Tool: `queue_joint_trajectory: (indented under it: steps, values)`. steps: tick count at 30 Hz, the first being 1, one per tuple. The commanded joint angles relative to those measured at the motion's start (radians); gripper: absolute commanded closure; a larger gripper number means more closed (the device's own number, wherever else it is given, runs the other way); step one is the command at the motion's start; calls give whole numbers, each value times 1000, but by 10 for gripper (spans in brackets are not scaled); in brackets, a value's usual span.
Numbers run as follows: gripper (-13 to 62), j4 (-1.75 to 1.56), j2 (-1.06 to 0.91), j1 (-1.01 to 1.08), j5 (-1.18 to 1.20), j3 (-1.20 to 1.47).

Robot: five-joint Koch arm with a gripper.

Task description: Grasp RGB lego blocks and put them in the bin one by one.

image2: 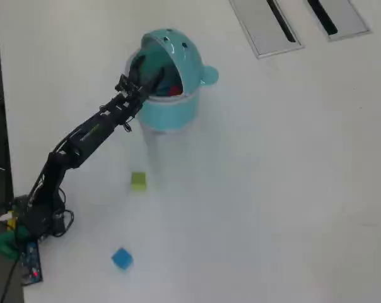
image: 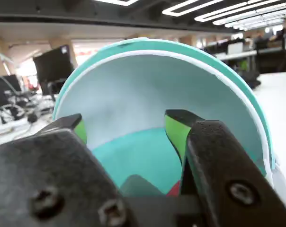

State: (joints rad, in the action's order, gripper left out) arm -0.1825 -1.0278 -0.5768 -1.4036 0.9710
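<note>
The teal whale bin (image2: 178,60) stands at the table's upper middle with its domed lid tipped back. My gripper (image2: 143,79) reaches into its mouth from the left. In the wrist view the bin (image: 147,46) fills the frame, and my gripper (image: 126,125) is open, its green-padded fingers (image: 175,132) wide apart with nothing between them. A red block (image: 174,190) lies on the bin's floor below the jaws; red (image2: 175,90) also shows inside the bin from overhead. A yellow-green block (image2: 138,181) and a blue block (image2: 122,258) sit on the table.
The arm's base with cables (image2: 20,230) sits at the lower left edge. Two grey slotted panels (image2: 266,25) are set into the table at the top right. White tabletop (image2: 272,189) stretches right of the bin.
</note>
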Motion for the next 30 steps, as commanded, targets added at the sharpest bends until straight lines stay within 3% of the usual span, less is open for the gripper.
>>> queue_joint_trajectory:
  steps: [1,19,30]
  values:
    - [178,-18,-40,-5,-20,-89]
    - [178,-34,-449,0,-98,393]
    - [165,69,-738,137,-97,724]
